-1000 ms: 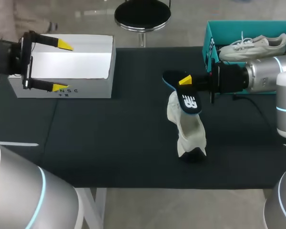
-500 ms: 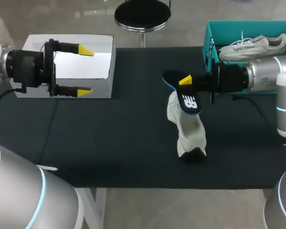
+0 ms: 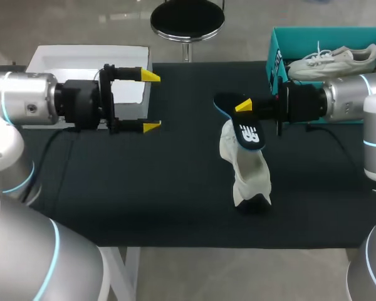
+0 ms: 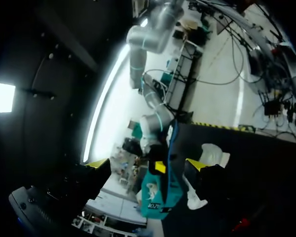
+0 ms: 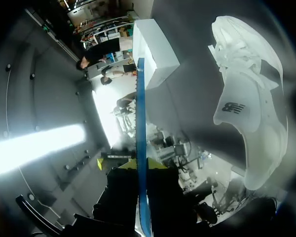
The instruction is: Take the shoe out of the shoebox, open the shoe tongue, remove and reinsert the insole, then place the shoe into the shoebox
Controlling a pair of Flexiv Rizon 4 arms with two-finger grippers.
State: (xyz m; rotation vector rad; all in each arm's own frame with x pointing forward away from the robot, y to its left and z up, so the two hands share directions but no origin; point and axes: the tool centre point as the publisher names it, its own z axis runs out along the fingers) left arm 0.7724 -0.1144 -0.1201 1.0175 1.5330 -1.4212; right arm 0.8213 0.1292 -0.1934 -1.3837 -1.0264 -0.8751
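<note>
A white shoe (image 3: 245, 168) lies on the black table (image 3: 144, 194), right of the middle. Just above its opening hangs a dark insole (image 3: 249, 132) with a blue underside, and my right gripper (image 3: 244, 110) is shut on it. In the right wrist view the insole (image 5: 140, 123) shows edge-on between the fingers of that gripper (image 5: 140, 167), with the shoe (image 5: 246, 98) beside it. My left gripper (image 3: 150, 101) stands open and holds nothing, at the right edge of the white shoebox (image 3: 88, 59) and pointing at the shoe. The left wrist view has the insole (image 4: 165, 177) and shoe (image 4: 211, 154) ahead of the open gripper (image 4: 147, 165).
A teal box (image 3: 279, 44) with another white shoe (image 3: 332, 61) in it stands at the back right, behind my right arm. The white shoebox (image 5: 155, 49) sits at the table's back left corner.
My left arm has swung right, from over the white shoebox to its right edge, its gripper still open. The right arm, insole and shoe have not moved.
</note>
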